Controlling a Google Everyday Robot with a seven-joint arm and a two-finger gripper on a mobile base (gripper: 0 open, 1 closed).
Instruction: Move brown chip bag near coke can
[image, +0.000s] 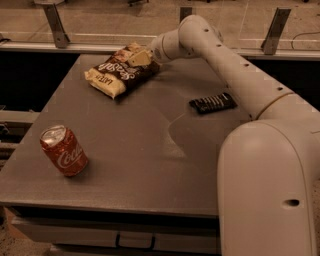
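Sitting near the front-left corner of the table (150, 170) is the coke can (64, 151), well apart from the brown chip bag (119, 75), which lies flat toward the far edge. Touching the bag's right end is the gripper (140, 58); whether it is clamped on the bag cannot be told. Farther right lies a black wrapped bar (212, 103).
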